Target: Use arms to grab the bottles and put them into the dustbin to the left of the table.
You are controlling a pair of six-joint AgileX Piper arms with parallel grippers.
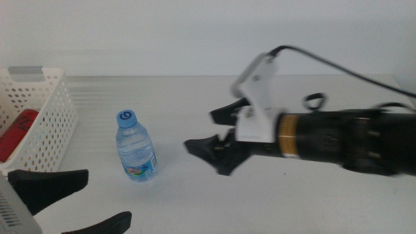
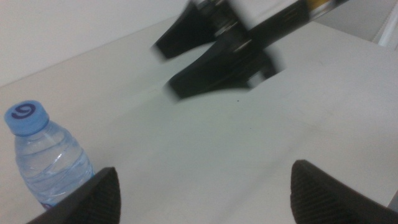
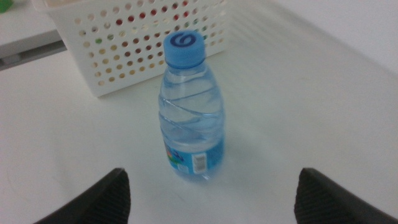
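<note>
A: What does the surface (image 1: 195,195) look like?

B: Plain white and matte, running back to a pale wall (image 1: 162,32). The wall is bare and evenly lit. Along the far part of the surface there are faint ridged lines.

A: Where is the water bottle (image 1: 136,145)?

B: Upright on the surface, blue cap on top, a coloured label low on its body. It stands just beside the dustbin (image 1: 45,123), apart from it. The dustbin, a white basket with round holes, sits at the left edge of the middle view. A red can (image 1: 16,133) lies inside it, and through the holes in the right wrist view there are red, yellow and green specks.

A: And the right tool (image 1: 218,140)?

B: It reaches in from the right, jaws spread wide, well above the surface and pointed at the bottle, with clear space between them. A black cable arcs above its arm.

A: The left tool (image 1: 81,201)?

B: At the bottom left corner of the middle view, jaws also wide, near the bottle but not touching it.
</note>
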